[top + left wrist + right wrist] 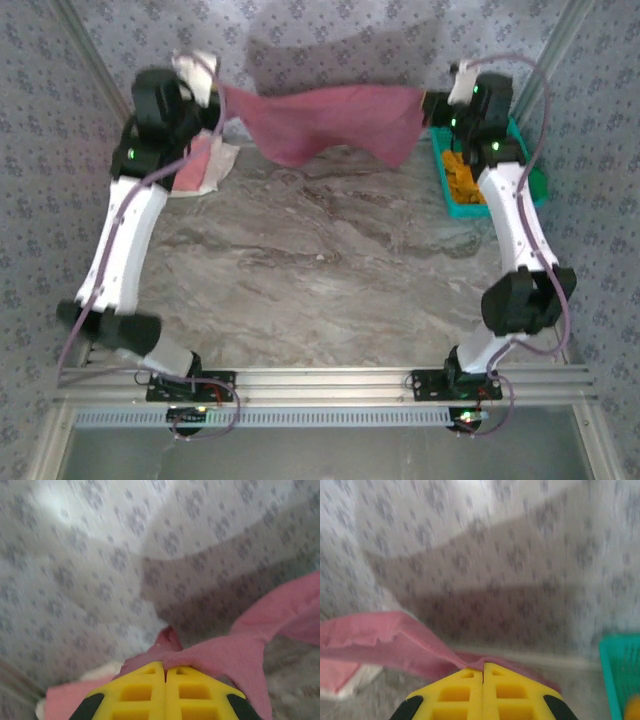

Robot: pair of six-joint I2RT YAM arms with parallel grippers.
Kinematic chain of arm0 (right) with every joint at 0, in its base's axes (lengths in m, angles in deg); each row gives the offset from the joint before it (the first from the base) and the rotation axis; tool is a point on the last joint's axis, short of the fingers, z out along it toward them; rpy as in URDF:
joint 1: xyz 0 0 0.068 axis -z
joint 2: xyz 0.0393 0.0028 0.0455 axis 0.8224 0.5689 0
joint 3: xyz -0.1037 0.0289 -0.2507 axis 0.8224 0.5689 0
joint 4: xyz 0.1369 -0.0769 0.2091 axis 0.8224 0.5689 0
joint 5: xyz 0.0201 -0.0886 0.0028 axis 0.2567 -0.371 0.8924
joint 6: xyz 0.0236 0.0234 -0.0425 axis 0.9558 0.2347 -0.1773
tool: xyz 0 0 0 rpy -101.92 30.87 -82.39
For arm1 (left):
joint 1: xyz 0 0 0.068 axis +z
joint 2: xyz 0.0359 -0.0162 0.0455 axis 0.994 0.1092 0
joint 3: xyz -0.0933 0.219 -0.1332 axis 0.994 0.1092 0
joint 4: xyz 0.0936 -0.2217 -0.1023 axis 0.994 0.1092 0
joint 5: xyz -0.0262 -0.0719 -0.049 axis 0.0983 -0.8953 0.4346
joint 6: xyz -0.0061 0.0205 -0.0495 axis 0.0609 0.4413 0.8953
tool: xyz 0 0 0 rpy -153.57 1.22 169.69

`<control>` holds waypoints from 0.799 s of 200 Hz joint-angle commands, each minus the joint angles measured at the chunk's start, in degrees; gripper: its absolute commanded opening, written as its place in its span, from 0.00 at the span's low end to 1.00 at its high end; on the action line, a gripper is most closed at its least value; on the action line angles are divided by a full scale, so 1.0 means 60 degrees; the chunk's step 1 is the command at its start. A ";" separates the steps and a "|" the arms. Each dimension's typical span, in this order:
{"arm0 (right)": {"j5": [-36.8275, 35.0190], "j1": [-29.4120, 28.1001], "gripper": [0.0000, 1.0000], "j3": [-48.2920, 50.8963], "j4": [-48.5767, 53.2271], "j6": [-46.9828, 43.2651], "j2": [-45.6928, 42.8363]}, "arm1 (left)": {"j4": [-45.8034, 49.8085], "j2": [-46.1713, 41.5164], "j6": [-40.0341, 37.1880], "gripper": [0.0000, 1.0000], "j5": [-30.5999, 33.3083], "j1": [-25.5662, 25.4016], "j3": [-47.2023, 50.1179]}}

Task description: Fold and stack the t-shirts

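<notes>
top external: left gripper and right gripper, both clamped shut, are holding the dusty maroon cloth t-shirt stretched aloft at the far side, likely spreading it to lay flat | pink and cream cloth pile far left and teal plastic mesh basket with orange cloth far right are flanking the landing area | left wrist: jaws are pinching a shirt corner | right wrist: jaws are pinching a hem, basket at right

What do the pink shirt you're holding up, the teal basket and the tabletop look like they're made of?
Dusty-pink t-shirt: soft matte cloth, sagging and draping between its held corners. Teal basket: probably moulded plastic, rigid straight rim, even colour. Grey-brown tabletop: marble-look veined surface; stone or laminate, can't tell.
</notes>
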 commanded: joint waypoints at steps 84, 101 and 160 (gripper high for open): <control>-0.0415 -0.0806 0.36 1.0131 0.0871 0.2083 -0.6569 | 0.1810 -0.7669 0.6099 0.18 0.2254 -0.1547 1.0874; -0.0478 -0.0776 0.41 0.9810 0.1987 0.1795 -0.7216 | 0.1925 -0.8197 0.5697 0.30 0.1979 -0.1576 1.0422; 0.0105 -0.0588 0.57 0.7357 0.1459 0.1772 -0.5515 | 0.1046 -0.5353 0.4071 0.51 0.1336 -0.1481 0.8079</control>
